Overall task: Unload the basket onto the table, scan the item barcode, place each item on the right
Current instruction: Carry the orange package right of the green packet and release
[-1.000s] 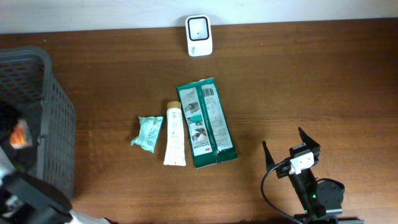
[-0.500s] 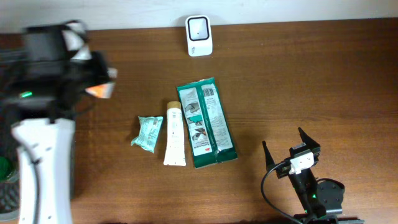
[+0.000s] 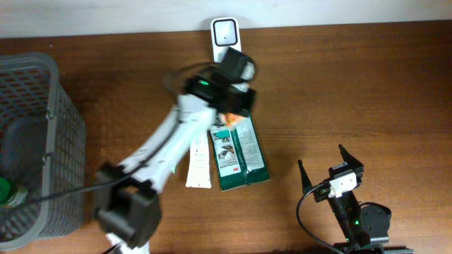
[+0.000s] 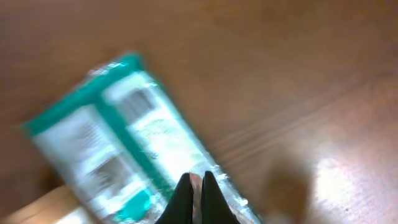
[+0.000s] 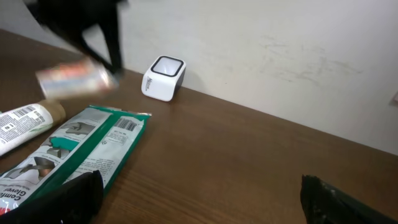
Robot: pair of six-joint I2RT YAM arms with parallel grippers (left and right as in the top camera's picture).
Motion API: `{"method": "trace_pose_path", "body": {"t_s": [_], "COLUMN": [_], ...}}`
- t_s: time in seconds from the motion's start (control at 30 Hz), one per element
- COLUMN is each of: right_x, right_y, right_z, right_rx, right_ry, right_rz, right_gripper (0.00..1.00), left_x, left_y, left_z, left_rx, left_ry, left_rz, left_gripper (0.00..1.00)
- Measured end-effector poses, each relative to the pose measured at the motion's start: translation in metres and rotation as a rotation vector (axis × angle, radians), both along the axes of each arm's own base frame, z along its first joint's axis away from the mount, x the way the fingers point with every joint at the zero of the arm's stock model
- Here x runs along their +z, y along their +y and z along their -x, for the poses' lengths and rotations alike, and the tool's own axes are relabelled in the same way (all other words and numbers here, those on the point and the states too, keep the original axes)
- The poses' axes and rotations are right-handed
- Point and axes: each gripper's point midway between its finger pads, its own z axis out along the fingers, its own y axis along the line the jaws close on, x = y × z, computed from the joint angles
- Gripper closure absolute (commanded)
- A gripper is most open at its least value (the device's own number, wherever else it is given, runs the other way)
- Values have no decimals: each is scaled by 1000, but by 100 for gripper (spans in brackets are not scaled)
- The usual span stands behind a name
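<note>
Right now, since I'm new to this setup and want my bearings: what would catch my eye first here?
The white left arm stretches diagonally across the table, its left gripper shut on a small packet above the green pack, near the white scanner at the far edge. The right gripper sits open at the near right corner.

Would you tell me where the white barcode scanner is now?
Overhead, the white barcode scanner stands at the table's far edge, just beyond the left gripper and green packet.

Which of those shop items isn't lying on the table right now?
The small orange-marked packet, pinched in the left tool and held up in the air near the white scanner. The green pack and the white tube both lie flat.
</note>
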Motion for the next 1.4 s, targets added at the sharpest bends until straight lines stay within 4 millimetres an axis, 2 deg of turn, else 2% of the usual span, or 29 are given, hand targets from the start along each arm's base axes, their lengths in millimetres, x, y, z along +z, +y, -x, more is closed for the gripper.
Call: {"method": "trace_pose_path", "body": {"t_s": [0.1, 0.2, 0.27, 0.3, 0.33, 0.37, 0.4, 0.53, 0.63, 0.67, 0.77, 0.9, 1.03, 1.1, 1.17, 1.23, 1.27, 1.33, 1.4], "right_x": [0, 0, 0, 0, 0, 0, 0, 0, 0, 0, 0, 0, 0, 0, 0, 0, 0, 0, 0], "right_y": [0, 0, 0, 0, 0, 0, 0, 0, 0, 0, 0, 0, 0, 0, 0, 0, 0, 0, 0], "right_z": [0, 0, 0, 0, 0, 0, 0, 0, 0, 0, 0, 0, 0, 0, 0, 0, 0, 0, 0], "right_rx": [0, 0, 0, 0, 0, 0, 0, 0, 0, 0, 0, 0, 0, 0, 0, 0, 0, 0, 0], "right_ry": [0, 0, 0, 0, 0, 0, 0, 0, 0, 0, 0, 0, 0, 0, 0, 0, 0, 0, 0], "right_rz": [1, 1, 0, 1, 0, 0, 1, 1, 0, 1, 1, 1, 0, 0, 0, 1, 0, 0, 0], "right_gripper": [2, 2, 2, 1, 1, 2, 2, 2, 2, 2, 2, 2, 2, 2, 2, 2, 2, 2, 2], "left_x": [-23, -39, -48, -52, -56, -59, -62, -61, -63, -62, -45, 6, 98, 147, 184, 222, 241, 262, 275], "left_y": [-32, -61, -74, -79, -83, -86, -88, -92, -84, -80, -52, -3, 65, 102, 138, 186, 216, 261, 310], "left_z": [13, 26, 32, 35, 38, 40, 41, 39, 39, 39, 19, -11, -23, -16, -7, 5, 14, 30, 49], "left_rx": [-67, -126, -153, -163, -171, -178, -182, -180, -170, -163, -104, -17, 114, 187, 259, 368, 440, 551, 687], "left_ry": [14, 14, 16, 18, 20, 23, 26, 15, 34, 47, 53, -4, -157, -248, -322, -405, -449, -499, -522], "left_rz": [-10, -9, -12, -13, -14, -17, -18, -7, -22, -33, -58, -56, -46, -33, -27, -28, -31, -46, -74], "left_gripper": [100, 93, 84, 74, 57, 48, 44, 43, 42, 37, 36, 37, 35, 30, 27, 26, 26, 25, 25]}}
